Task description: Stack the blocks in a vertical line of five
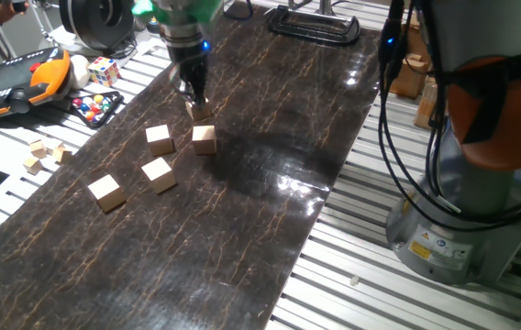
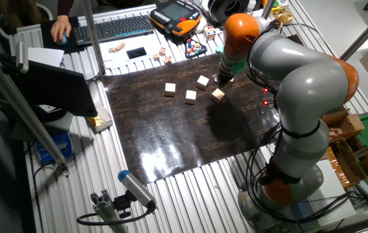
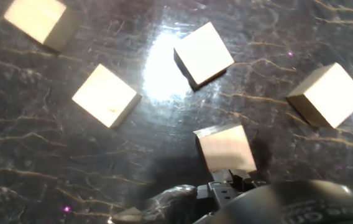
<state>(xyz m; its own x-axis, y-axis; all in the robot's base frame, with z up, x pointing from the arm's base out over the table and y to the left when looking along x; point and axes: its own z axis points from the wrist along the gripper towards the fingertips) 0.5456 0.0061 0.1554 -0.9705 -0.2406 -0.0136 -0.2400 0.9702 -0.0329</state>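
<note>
The hand (image 1: 195,97) is shut and empty above the mat (image 1: 242,211).

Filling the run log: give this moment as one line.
end effector: shut and empty | five blocks loose on mat | nearest block | stack: none

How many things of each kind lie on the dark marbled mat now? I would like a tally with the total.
Tan wooden cubes lying free: 5
Total on the dark marbled mat: 5
</note>
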